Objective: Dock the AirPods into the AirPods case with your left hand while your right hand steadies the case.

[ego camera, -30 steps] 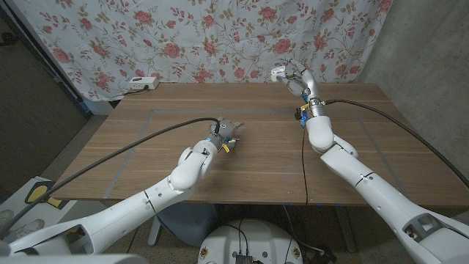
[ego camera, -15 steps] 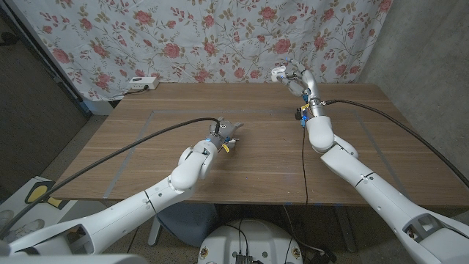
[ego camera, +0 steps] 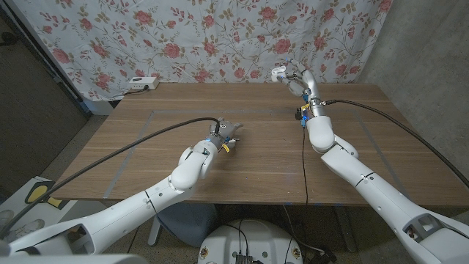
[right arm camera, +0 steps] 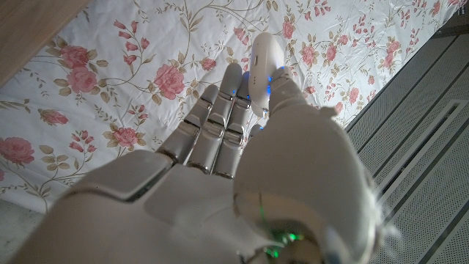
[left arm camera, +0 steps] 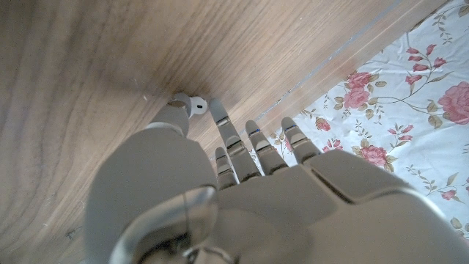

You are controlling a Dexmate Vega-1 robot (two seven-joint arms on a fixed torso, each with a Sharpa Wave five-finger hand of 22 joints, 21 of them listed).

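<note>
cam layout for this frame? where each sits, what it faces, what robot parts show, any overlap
Head view: on the robot's head, looking down over the table; both arms, left hand, right hand.
Left wrist view: behind the left hand, facing tabletop; fingertips at an AirPod.
Right wrist view: behind the right hand, facing the floral curtain; holds the AirPods case.
Shared: case, curtain.

No readable text, label, brand, number or sign anywhere in these views.
</note>
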